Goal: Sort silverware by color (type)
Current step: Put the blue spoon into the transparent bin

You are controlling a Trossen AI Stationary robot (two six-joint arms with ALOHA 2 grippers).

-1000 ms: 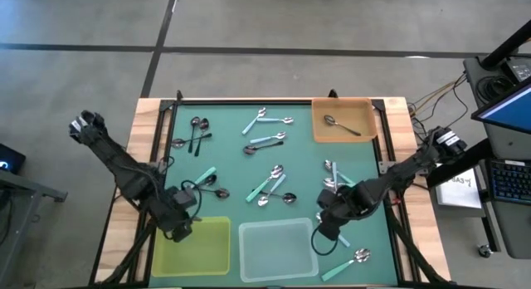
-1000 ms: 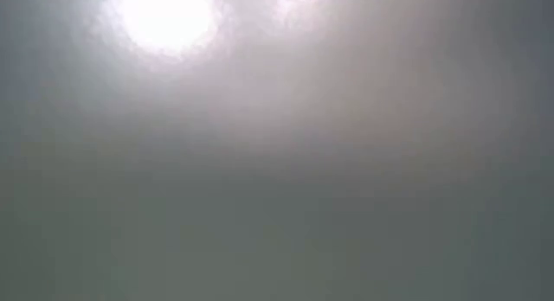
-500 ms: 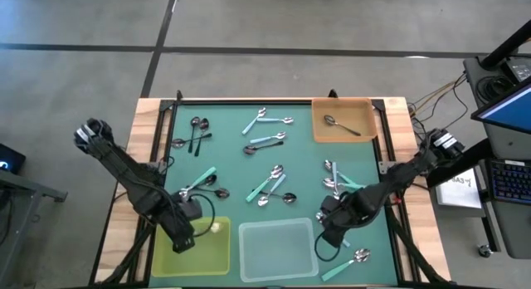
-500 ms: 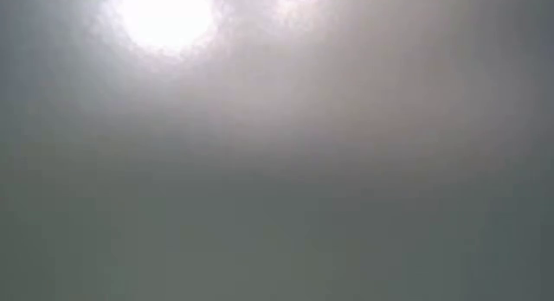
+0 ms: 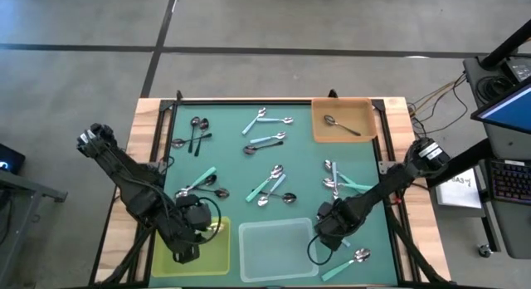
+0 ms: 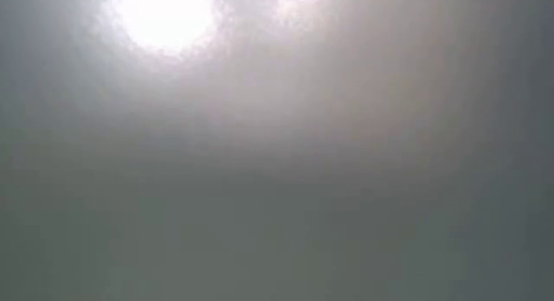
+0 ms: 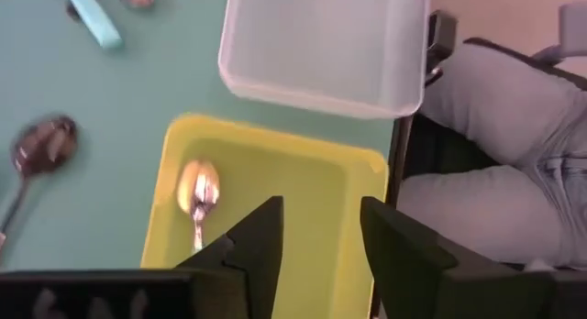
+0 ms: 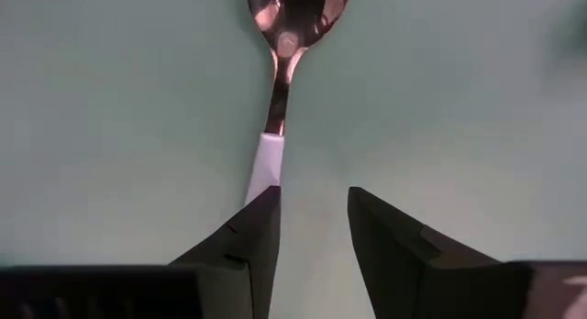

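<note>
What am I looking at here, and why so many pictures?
It is one moment seen by several cameras. The overhead camera shows two dark robot arms at a green table scattered with small spoons. The left gripper hangs open over the yellow tray, where one spoon lies. The right gripper, also open and holding nothing, is beside a mint-handled spoon. An orange tray holds another spoon; the clear tray looks empty. The table-level camera shows only glare.

Grey floor with dark seams; keyboard right; low view hazy glare.
</note>
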